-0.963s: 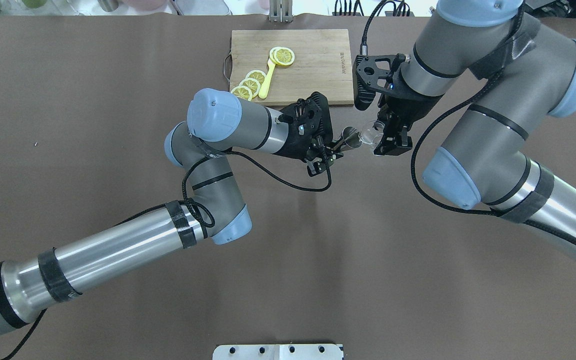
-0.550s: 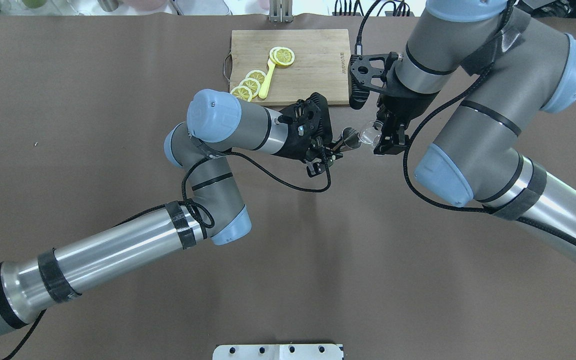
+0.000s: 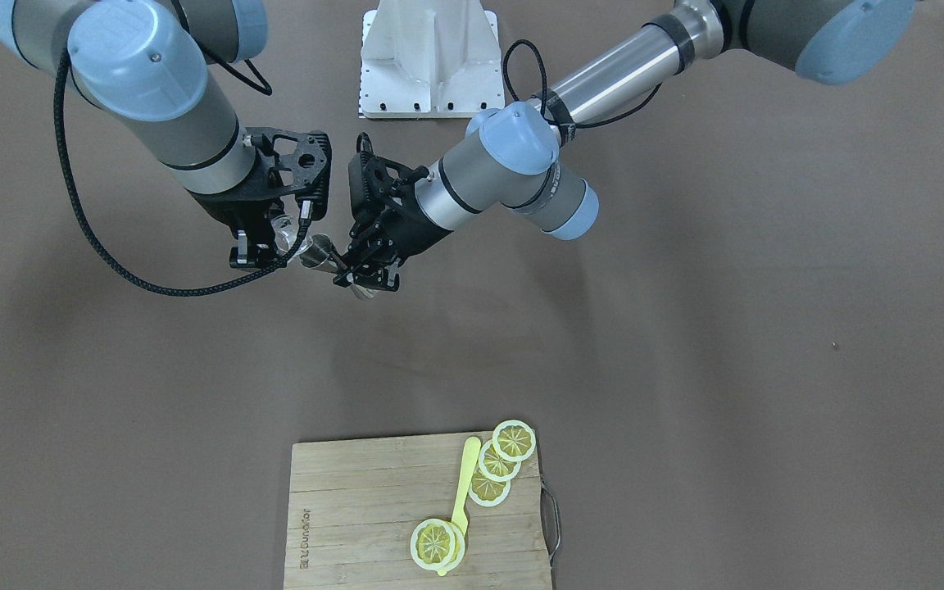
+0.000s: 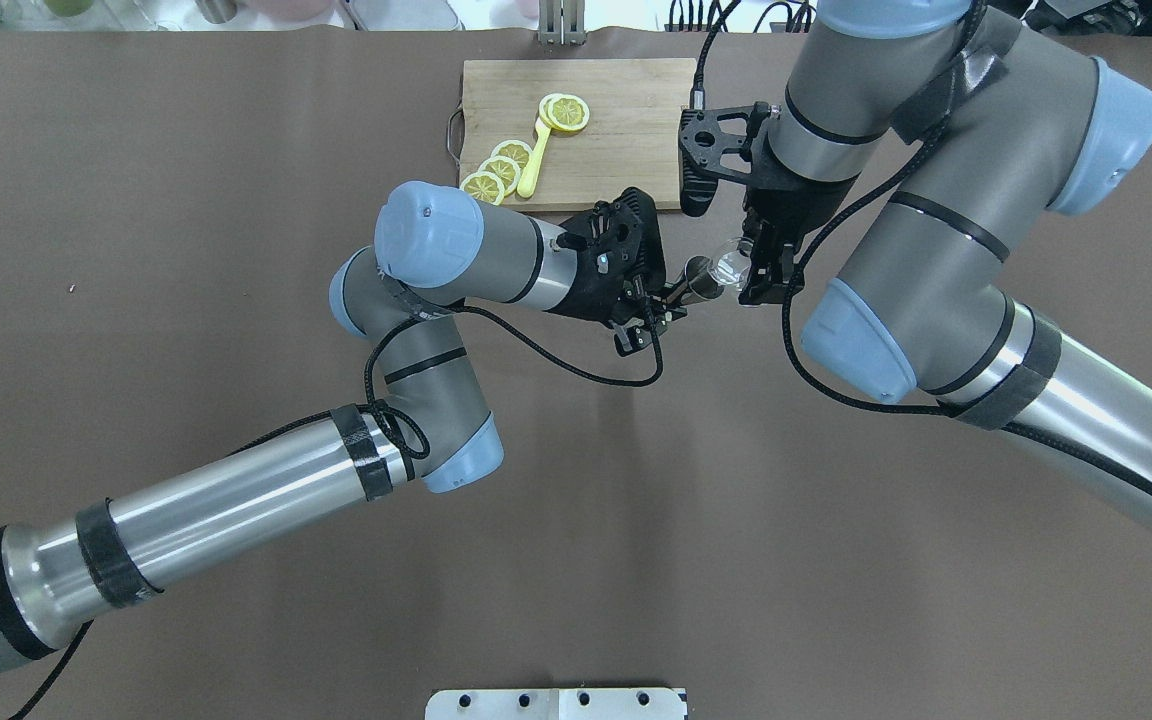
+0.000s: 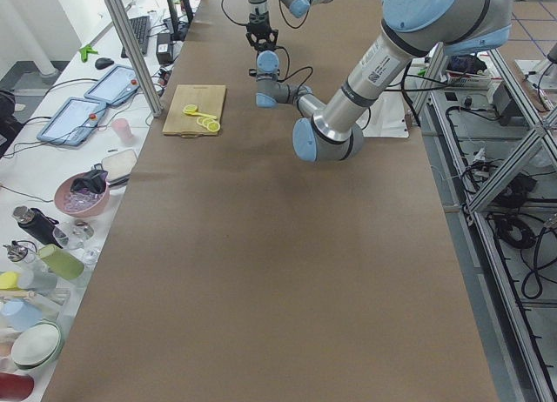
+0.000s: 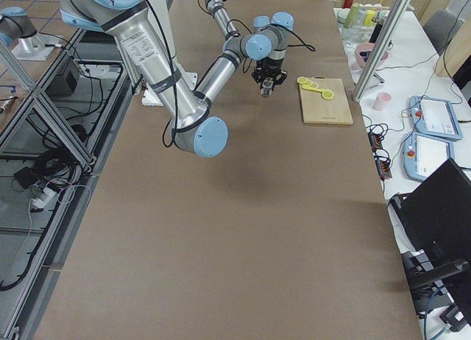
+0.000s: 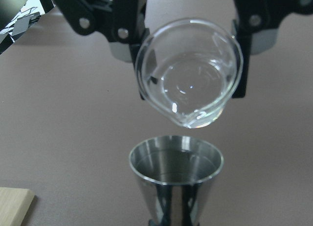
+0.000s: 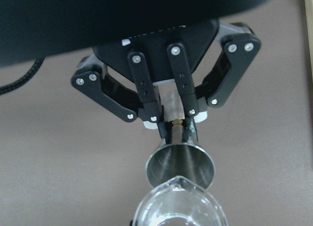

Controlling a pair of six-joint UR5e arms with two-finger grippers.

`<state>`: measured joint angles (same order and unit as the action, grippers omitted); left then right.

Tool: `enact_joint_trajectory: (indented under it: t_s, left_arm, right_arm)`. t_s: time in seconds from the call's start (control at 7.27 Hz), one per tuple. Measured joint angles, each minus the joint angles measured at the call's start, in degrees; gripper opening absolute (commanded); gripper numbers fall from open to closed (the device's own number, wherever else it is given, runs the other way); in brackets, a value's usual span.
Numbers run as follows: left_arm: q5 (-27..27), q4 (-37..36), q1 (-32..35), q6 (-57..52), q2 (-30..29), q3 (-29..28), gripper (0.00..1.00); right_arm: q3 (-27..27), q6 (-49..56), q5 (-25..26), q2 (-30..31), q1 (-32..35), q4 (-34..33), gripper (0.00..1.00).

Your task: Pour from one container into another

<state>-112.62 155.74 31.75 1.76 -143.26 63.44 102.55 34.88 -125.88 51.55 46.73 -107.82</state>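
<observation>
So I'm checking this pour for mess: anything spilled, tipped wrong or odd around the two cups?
Nothing stands out. The right gripper tips the glass beaker with its spout over the metal cup, which the left gripper holds by its lower end. No liquid shows on the table beneath them.

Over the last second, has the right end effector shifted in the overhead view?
Yes. The right end effector moved left, toward the left arm's metal cup, and slightly toward the cutting board.
</observation>
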Motion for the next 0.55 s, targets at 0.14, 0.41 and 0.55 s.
enact_joint_trajectory:
  t_s: [0.14,0.41,0.55]
  left_arm:
    - [0.02,0.00,-0.02,0.00,-0.01,0.04,0.00]
    - [0.03,-0.01,-0.02,0.00,0.00,0.06,0.00]
    - [0.03,0.00,-0.02,0.00,-0.05,0.09,0.00]
  right_arm:
    - [-0.23,0.06,0.28,-0.62,-0.12,-1.06,0.00]
    - [-0.31,0.15,1.08,-1.40,-0.65,-2.98,0.00]
    - [-0.33,0.48,1.48,-1.70,-0.84,-3.84,0.00]
